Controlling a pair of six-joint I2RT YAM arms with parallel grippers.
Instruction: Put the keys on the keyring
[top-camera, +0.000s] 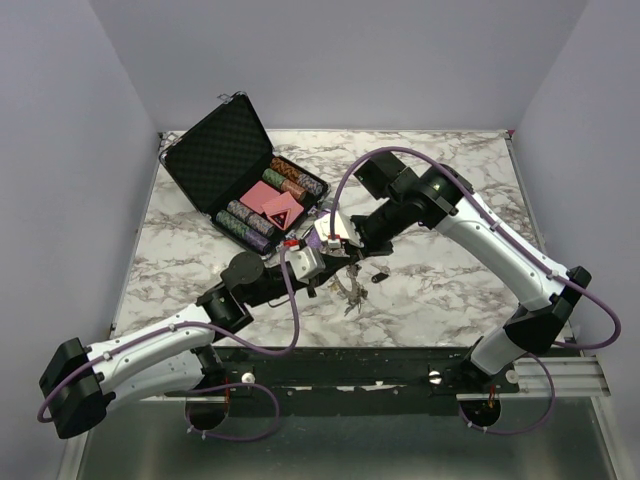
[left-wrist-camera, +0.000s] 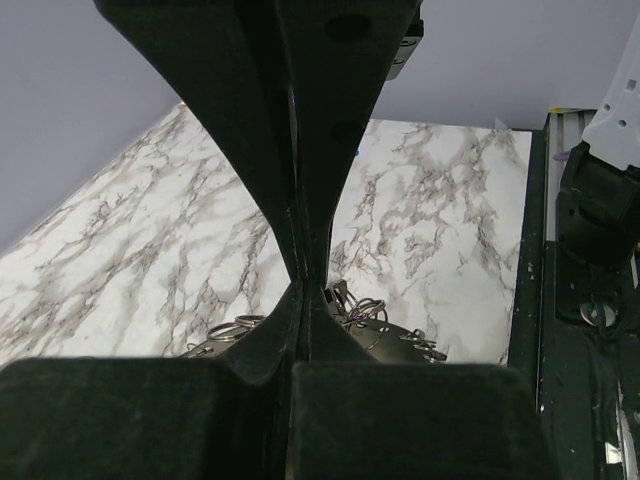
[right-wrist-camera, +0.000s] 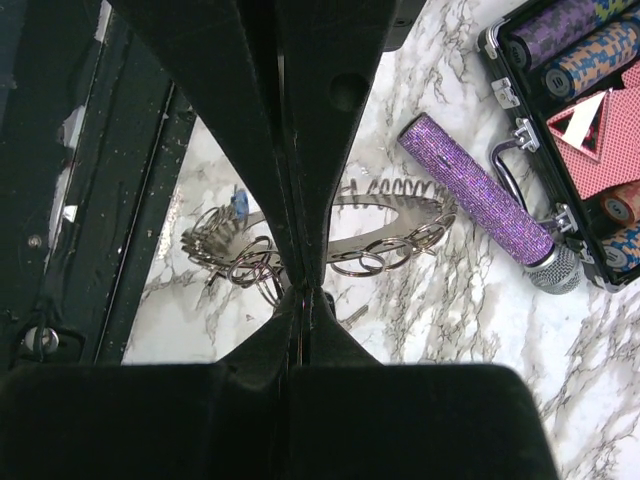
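The left tool and right tool are both clenched over the keyring, which lies on the desk just beside the open case. Whether either pinches anything is hidden. Best to steady the ring and thread slowly.

Diffuse overhead light falls evenly on the marble table, bright, with soft short shadows under the arms. In both wrist views the left fingers and right fingers loom as blurred, underexposed black from 12 to 6 o'clock. The purple tube at 2 o'clock sparkles, sharply in focus.
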